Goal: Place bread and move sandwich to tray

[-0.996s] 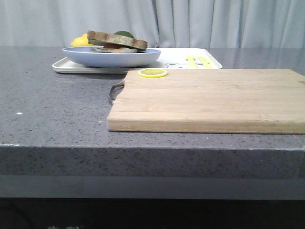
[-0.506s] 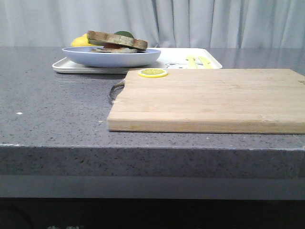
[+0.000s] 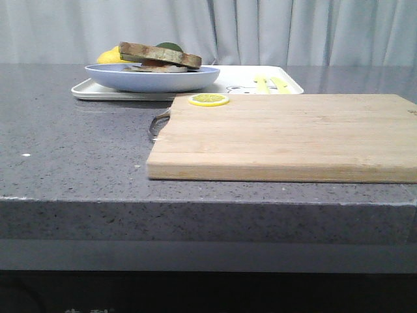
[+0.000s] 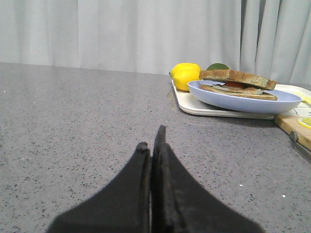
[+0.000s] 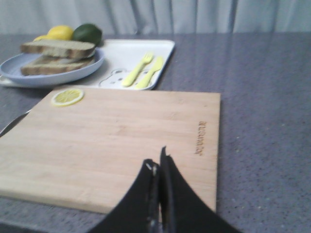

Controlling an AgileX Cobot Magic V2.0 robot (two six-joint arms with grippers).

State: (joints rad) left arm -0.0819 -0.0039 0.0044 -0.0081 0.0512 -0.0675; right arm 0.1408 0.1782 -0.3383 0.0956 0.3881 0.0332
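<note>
The sandwich (image 3: 159,59) lies on a pale blue plate (image 3: 150,79), which stands on the white tray (image 3: 238,79) at the back left. A brown-crusted bread slice (image 3: 163,53) is its top layer, with another slice below; the filling barely shows. It also shows in the left wrist view (image 4: 237,83) and the right wrist view (image 5: 58,56). My left gripper (image 4: 151,138) is shut and empty over bare counter, well short of the tray (image 4: 194,104). My right gripper (image 5: 156,160) is shut and empty above the near edge of the cutting board. Neither gripper shows in the front view.
A wooden cutting board (image 3: 287,134) lies front right with a lemon slice (image 3: 209,100) at its far left corner. A knife handle (image 3: 158,124) sticks out at its left side. A whole lemon (image 4: 185,75) and a lime (image 5: 87,33) sit behind the plate. Yellow cutlery marks (image 5: 143,70) are on the tray.
</note>
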